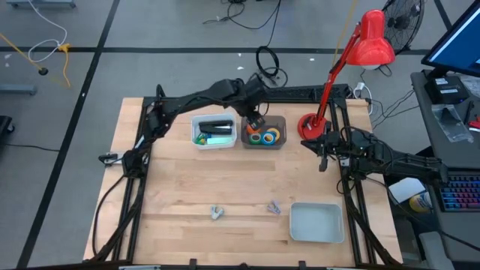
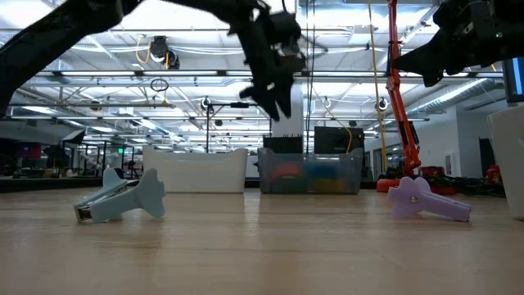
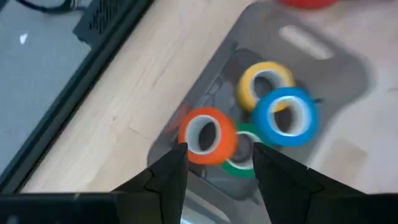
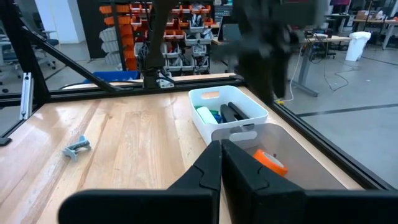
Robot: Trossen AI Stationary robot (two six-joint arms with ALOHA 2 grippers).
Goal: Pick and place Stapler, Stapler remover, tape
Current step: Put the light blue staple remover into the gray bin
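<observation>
left claw (image 3: 214, 165) fingers seen apart above grey bin (image 3: 348, 65) | tape (image 3: 208, 135): orange, blue, yellow, green rings with pale cores, inside bin | white bin (image 1: 214, 131) beside | right claw (image 4: 221, 155) pressed together, near red lamp (image 1: 360, 52) on counter (image 1: 225, 187)

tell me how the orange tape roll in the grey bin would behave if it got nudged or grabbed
The orange ring-shaped tape roll leans tilted on the green roll, so a nudge would probably tip or roll it. It looks small with a hollow pale core, so likely light and fairly stiff. Its smooth round rim could slip from the left gripper, whose jaws stand apart.
</observation>
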